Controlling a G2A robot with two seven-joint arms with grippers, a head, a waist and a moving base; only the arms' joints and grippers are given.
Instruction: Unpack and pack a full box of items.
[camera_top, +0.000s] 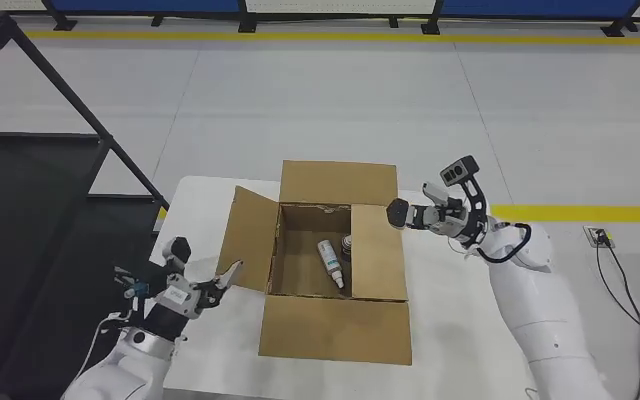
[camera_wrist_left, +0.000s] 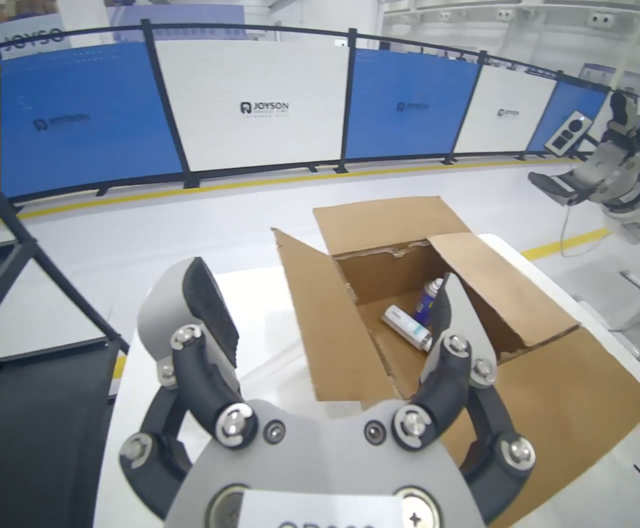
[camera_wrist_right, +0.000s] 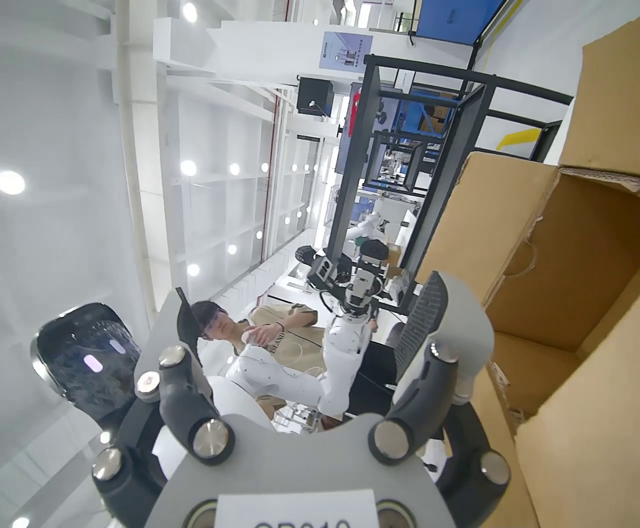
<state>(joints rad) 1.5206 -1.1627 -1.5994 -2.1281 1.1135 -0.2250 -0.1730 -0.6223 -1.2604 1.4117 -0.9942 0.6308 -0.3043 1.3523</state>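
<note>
An open cardboard box (camera_top: 335, 330) stands mid-table with its flaps spread. Inside lie a white bottle (camera_top: 330, 262) and, beside it, a dark spray can (camera_top: 347, 243). The left wrist view looks into the box (camera_wrist_left: 320, 300), where the white bottle (camera_wrist_left: 407, 327) rests on its side against the blue can (camera_wrist_left: 427, 300). My left gripper (camera_top: 205, 262) hangs open and empty left of the box's left flap; its fingers (camera_wrist_left: 207, 310) are spread wide. My right gripper (camera_top: 397, 213) hovers open and empty at the box's right flap (camera_wrist_right: 550, 250).
The white table (camera_top: 450, 320) has bare room right of the box and in front of my left gripper. A black metal frame (camera_top: 70, 100) and a dark panel (camera_top: 50, 240) stand close on the left. My right arm (camera_wrist_left: 600, 170) appears far off in the left wrist view.
</note>
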